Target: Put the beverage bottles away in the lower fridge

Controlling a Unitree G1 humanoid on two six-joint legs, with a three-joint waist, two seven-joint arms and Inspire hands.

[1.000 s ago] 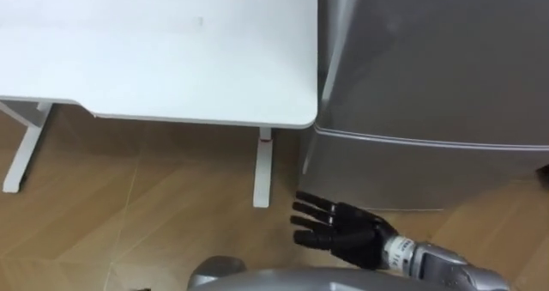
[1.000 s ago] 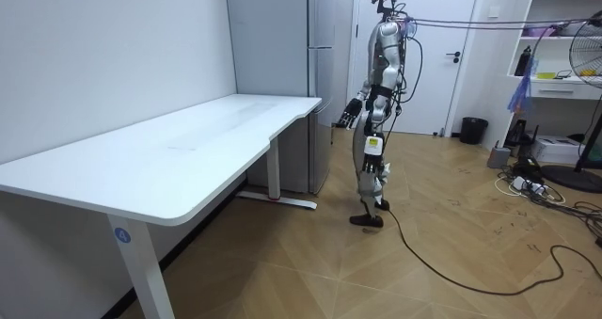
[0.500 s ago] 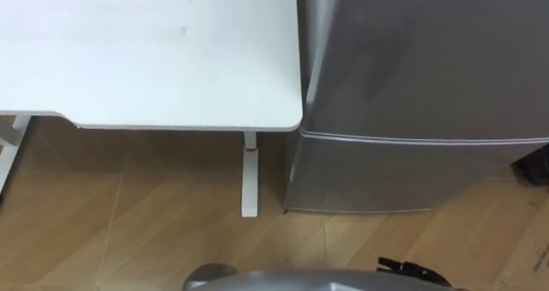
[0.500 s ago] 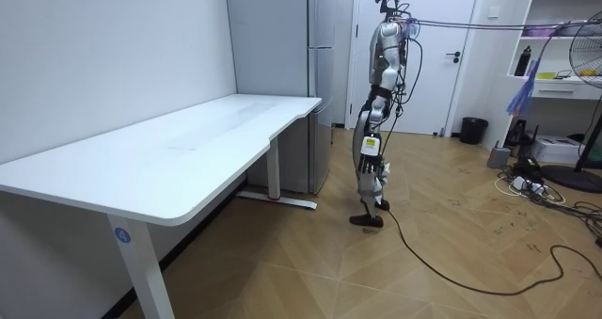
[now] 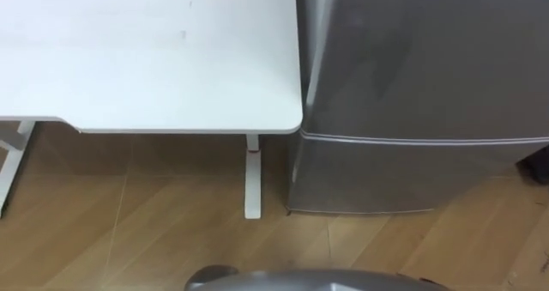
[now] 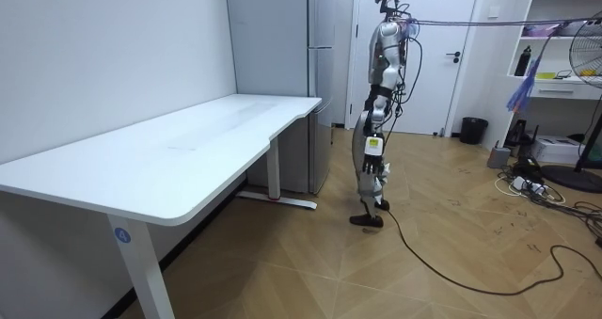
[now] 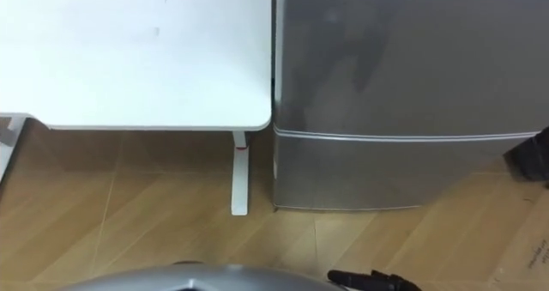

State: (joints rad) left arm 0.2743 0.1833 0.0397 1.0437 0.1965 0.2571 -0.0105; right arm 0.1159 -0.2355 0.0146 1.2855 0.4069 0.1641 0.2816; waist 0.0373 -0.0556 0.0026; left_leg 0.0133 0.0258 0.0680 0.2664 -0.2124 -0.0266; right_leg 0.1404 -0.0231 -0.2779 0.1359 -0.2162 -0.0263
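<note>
Fridge: a tall silver fridge (image 5: 420, 59) is seen from above, set just beside the white table (image 5: 154, 59), with its doors shut.
Lower door: the lower door (image 5: 412, 175) is found under the seam across the front. It is closed and runs down towards the wooden floor (image 5: 129, 231).
Table: its white leg (image 5: 251, 175) is planted near the fridge's corner.
Right hand: the right hand (image 7: 369, 280) is glimpsed at the bottom edge, low before the lower door and apart from it. Whether it is spread or closed cannot be told.
Left hand: the left hand (image 6: 370, 147) is hung at the robot's side in the room view. It is open.
Robot: it is stood upright facing the fridge, at the table's end.
</note>
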